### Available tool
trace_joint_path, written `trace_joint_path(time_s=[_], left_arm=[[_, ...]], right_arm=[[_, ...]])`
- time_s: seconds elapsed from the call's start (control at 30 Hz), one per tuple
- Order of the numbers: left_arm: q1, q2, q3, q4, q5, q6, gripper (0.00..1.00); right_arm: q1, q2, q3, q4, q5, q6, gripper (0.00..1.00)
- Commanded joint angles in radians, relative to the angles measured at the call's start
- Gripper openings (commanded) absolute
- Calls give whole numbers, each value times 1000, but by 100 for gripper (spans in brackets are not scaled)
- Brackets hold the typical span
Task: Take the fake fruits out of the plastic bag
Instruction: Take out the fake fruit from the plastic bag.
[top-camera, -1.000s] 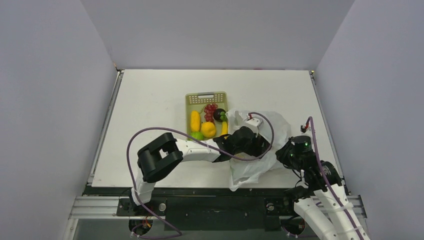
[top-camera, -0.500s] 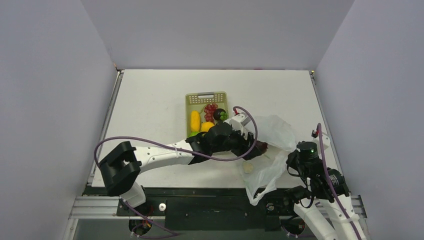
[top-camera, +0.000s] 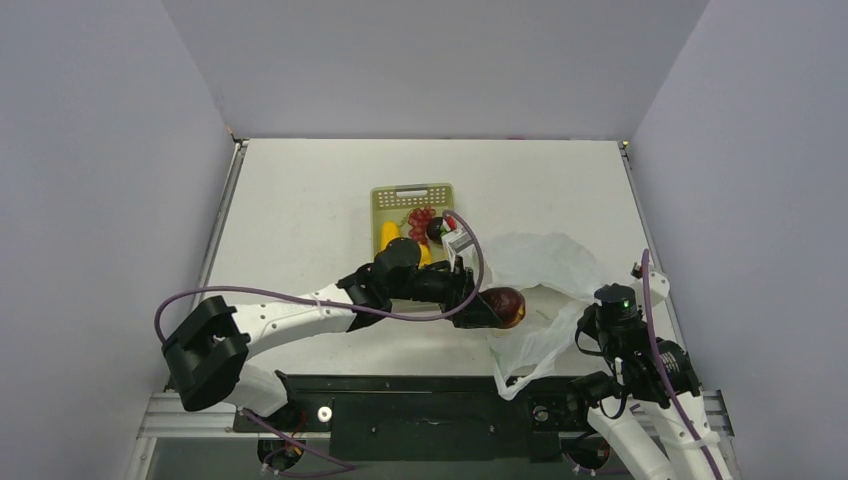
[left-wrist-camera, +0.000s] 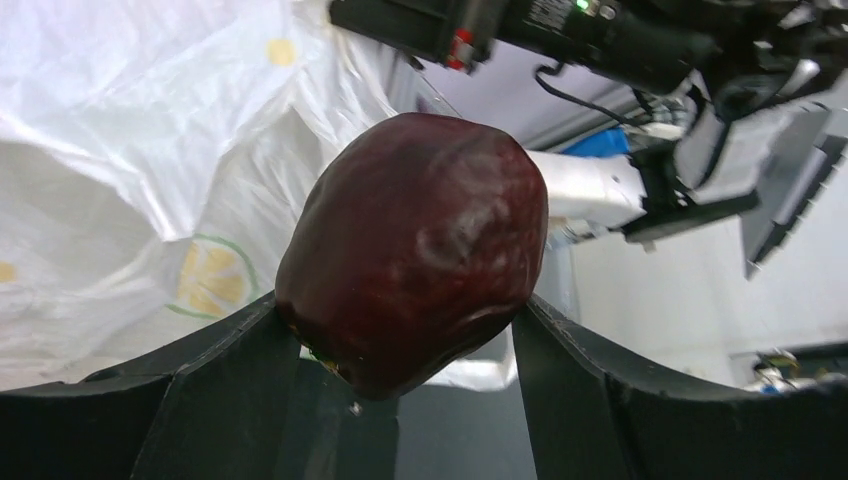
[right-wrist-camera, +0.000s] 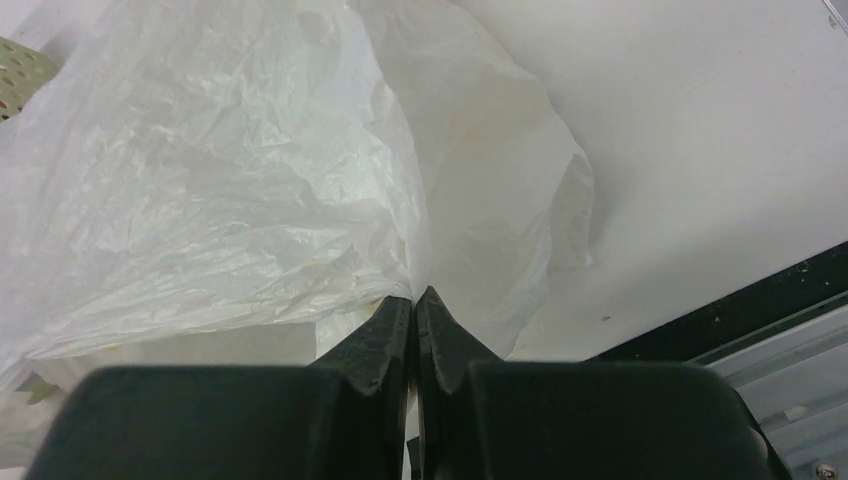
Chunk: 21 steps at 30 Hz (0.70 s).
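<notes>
A maroon fake fruit (left-wrist-camera: 415, 250) is grasped by the left tool (left-wrist-camera: 400, 315) beside the plastic bag (top-camera: 540, 265), itself seemingly pinched by the clenched right tool (right-wrist-camera: 414, 300).

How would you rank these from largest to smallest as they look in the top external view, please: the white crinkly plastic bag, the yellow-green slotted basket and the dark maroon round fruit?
1. white crinkly plastic bag
2. yellow-green slotted basket
3. dark maroon round fruit

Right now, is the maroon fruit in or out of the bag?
Out. The left gripper holds the maroon fruit bare at the plastic bag's left edge; no film covers it.
</notes>
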<state>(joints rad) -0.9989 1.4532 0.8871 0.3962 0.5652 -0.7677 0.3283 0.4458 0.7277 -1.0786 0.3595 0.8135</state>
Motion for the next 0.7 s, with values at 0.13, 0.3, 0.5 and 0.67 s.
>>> trace_joint_path(time_s=[0.13,0.3,0.5,0.67], left_arm=[[102,-211,-37,-66,158,45,0],[197,-350,31,-492,-47,203,0],[242,-358,136,-807,-584,274,0],[300,-223,174,-767,-752,277,0]], right_arm=[[0,-18,30,-1,92,39,0],[1,-17,48,-11,118,48,0],[0,-26,56,-10,106,34,0],[0,-41,50,-8,107,33,0]])
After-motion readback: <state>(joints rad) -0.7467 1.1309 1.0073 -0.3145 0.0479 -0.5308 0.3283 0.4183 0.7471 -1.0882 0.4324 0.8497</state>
